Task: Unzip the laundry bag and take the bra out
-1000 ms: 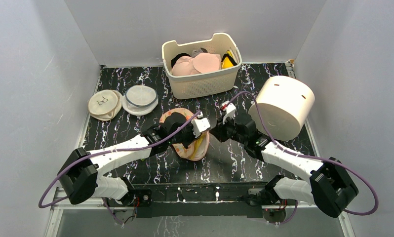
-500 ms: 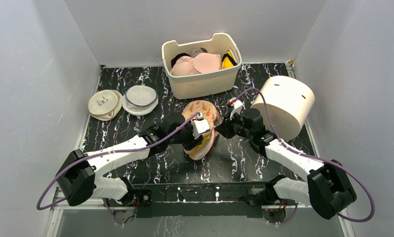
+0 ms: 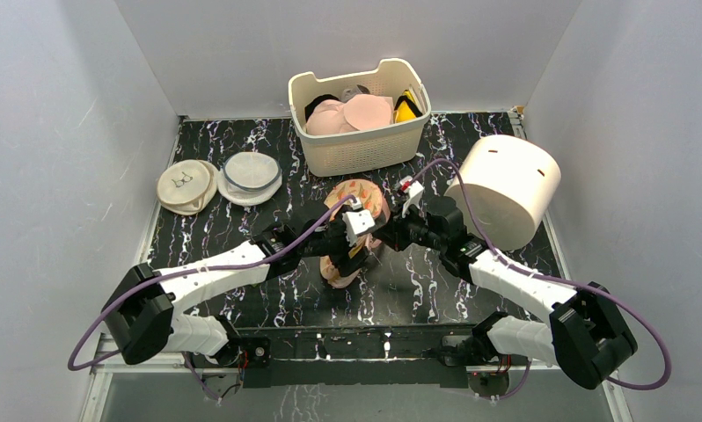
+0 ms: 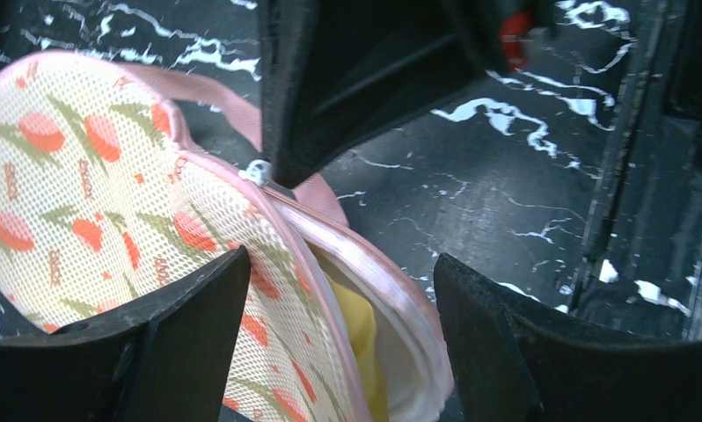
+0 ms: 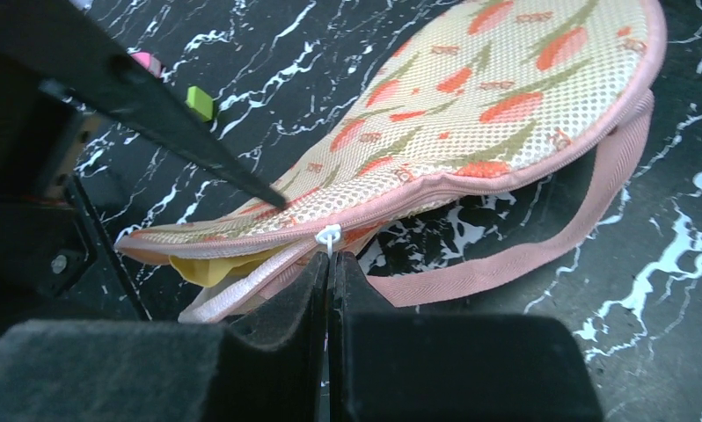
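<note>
Laundry bag is found at the centre of the black marbled table, between the two arms and partly hidden under them; its carrot-print face is seen clearly in both wrist views. The zip is judged partly run. In the right wrist view the seam is closed from the zipper pull toward 2 o'clock and gapes from the pull toward 8 o'clock. Through that gap a fold of the bra is seen, mustard-yellow, lying inside the pouch; none of it is drawn out. The pink loop hangs slack from the bag at 4 o'clock of the pull. The right gripper is pressed narrow, fingers together, with the white pull at their tips; the pull is taken to be pinched. The left gripper is spread wide, and the opened pink rim passes between its fingers, not nipped as far as can be told. Outward from the bag, a cream basket is noted at 12 o'clock, two round mesh discs at 10 o'clock and a cream drum at 2 o'clock, all apart from it. Unzipping is judged begun but not finished: a good length of seam is left closed, and removal of the bra is not yet started.
</note>
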### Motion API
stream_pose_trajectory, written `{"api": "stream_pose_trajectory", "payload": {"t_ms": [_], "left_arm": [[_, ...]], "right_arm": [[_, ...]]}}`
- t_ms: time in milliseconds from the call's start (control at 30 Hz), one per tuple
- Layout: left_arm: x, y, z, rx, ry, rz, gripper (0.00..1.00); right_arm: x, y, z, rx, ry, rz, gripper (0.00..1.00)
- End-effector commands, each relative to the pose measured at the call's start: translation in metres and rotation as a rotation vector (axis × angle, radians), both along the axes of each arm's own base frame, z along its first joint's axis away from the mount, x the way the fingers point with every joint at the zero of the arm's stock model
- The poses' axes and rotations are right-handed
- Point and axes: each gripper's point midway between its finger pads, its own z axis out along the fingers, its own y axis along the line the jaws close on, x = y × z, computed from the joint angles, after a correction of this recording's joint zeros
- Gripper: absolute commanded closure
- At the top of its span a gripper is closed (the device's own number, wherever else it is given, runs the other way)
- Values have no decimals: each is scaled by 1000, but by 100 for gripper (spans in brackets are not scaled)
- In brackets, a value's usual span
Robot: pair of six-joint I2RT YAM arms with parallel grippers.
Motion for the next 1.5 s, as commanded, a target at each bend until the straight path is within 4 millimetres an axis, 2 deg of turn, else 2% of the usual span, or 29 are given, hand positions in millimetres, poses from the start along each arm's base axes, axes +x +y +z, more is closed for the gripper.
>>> {"api": "stream_pose_trajectory", "payload": {"t_ms": [0,167,433,633,800,1200,1367,1467], "left_arm": [[20,4,-5,42,-12,114,27],[21,6,-6,65,-19,107,38],[26,14,0,106,-69,115,72],[25,17,10,93,-105,100,88],[25,19,16,92,-126,95,99],[30,29,27,90,-183,133,100],[33,32,25,106,-195,148,100],[34,34,22,116,-194,155,100]], "right_arm": [[2,16,26,71,-76,19,100],[1,18,22,61,-73,23,100],[4,10,16,45,-77,-26,100],[15,2,9,3,-62,-90,100],[27,-14,4,-22,-41,-162,100],[51,-74,-20,-88,32,-336,100],[54,-81,-19,-120,20,-335,100],[50,-73,-11,-116,-6,-267,100]]}}
